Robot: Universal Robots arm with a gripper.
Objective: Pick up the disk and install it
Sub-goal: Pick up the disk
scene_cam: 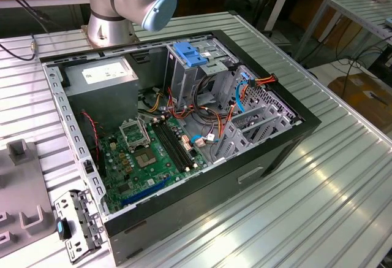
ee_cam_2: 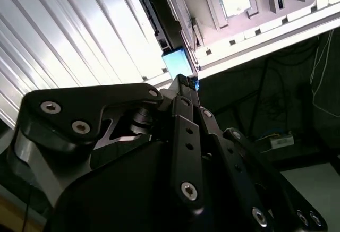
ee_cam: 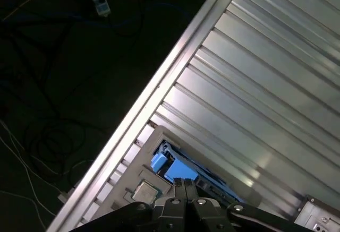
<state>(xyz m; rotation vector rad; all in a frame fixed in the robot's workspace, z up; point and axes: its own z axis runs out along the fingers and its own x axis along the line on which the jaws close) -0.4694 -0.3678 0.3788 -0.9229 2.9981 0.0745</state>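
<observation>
Claw point(ee_cam: 186, 181) hangs right over the disk point(ee_cam: 169, 168) near the table point(ee_cam: 255, 83) edge.

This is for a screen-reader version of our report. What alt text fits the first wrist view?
The end effector hangs well above the disk with blue rails, lying on a grey tray beside a processor chip. A ribbed metal table spreads alongside; past its edge, dark floor with cables.

Ribbed metal table point(scene_cam: 331, 194), open computer case point(scene_cam: 184, 206), grey tray point(scene_cam: 33, 182)
</observation>
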